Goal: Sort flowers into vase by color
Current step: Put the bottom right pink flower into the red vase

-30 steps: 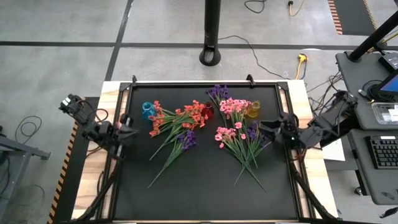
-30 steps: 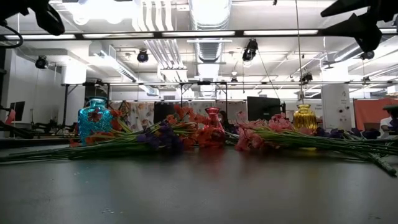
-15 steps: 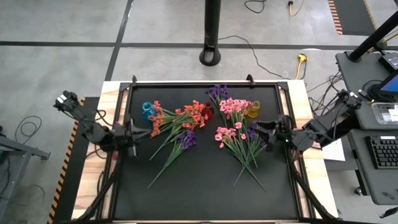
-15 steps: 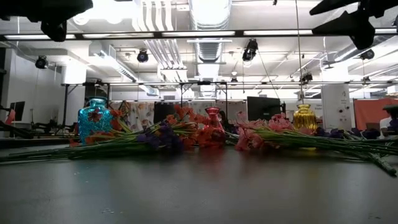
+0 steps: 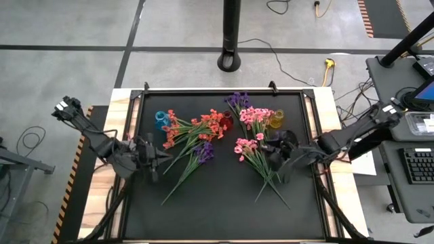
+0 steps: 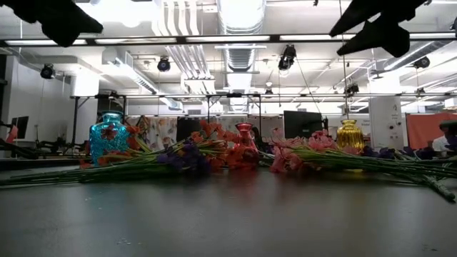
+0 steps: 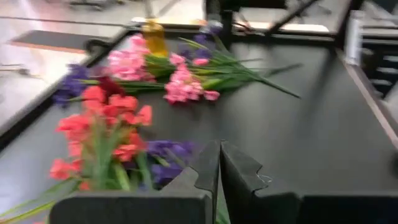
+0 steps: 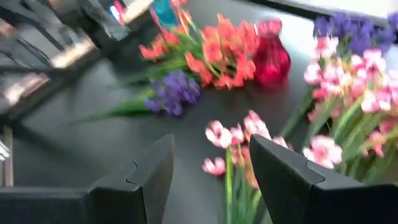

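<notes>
Flower sprays lie flat on the black table. An orange-red bunch [image 5: 196, 129] and a purple spray [image 5: 202, 150] lie left of centre, and pink sprays [image 5: 254, 146] lie right of centre. More pink [image 5: 254, 116] and purple [image 5: 237, 100] blossoms lie by the far vases. My left gripper [image 5: 161, 157] [image 7: 219, 144] is shut and hovers left of the purple spray's stems. My right gripper [image 5: 271, 157] [image 8: 211, 142] is open above the pink sprays' stems. Both are high above the table in the low view, left [image 6: 57, 18] and right [image 6: 371, 28].
Three small vases stand along the far side: a blue one [image 5: 161, 120], a red one [image 5: 226, 122] and a yellow one [image 5: 276, 119]. The near half of the black table [image 5: 217, 210] holds only stem ends. A raised frame [image 5: 132, 169] borders the table.
Both arms have reached in from the table's sides toward its middle. My left gripper has moved right and a little toward the near edge, up to the purple spray's stems. My right gripper has moved left over the pink sprays. The flowers have not moved.
</notes>
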Available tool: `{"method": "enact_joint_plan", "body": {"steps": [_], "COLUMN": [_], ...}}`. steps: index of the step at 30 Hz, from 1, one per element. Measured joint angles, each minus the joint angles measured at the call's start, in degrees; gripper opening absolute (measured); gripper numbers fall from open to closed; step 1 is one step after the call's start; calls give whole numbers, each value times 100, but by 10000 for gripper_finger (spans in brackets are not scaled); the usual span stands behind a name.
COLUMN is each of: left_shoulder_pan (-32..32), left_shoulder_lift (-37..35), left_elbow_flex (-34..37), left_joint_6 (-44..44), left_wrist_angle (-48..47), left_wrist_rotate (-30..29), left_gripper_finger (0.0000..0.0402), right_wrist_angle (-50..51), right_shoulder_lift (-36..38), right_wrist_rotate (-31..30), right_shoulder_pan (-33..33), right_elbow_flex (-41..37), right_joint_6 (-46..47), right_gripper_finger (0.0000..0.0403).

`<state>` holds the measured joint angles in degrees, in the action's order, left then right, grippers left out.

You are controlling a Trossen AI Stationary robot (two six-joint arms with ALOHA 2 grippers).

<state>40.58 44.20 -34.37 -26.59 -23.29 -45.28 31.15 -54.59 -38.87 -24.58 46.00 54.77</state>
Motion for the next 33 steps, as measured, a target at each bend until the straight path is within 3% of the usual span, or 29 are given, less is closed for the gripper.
{"method": "enact_joint_plan", "body": {"steps": [8,14,18,20,27,33], "left_shoulder_pan": [-11,-9,-25,-39,-120,-230], "left_shoulder_lift": [364,584,709,784,1110,1289], "left_elbow_flex": [-441,-833,-1147,-1315,-1610,-1624], "left_joint_6": [378,1073,1061,1096,1483,1548], "left_wrist_angle": [-6,-16,-20,-9,-30,-53], "left_wrist_rotate": [553,-918,-1049,-813,-827,-1274], "left_gripper_finger": [0,0,8,23,102,155], "right_wrist_angle": [1336,2394,2693,2681,2694,2718], "right_shoulder_lift": [-1102,-1989,-2433,-2598,-2856,-2926], "right_wrist_rotate": [311,629,1019,1226,1406,1240], "right_shoulder_pan": [0,13,13,13,13,23], "right_elbow_flex": [955,1750,2138,2276,2456,2456], "right_joint_6": [741,1167,1207,1161,979,977], "right_gripper_finger": [201,201,201,201,206,267]}}
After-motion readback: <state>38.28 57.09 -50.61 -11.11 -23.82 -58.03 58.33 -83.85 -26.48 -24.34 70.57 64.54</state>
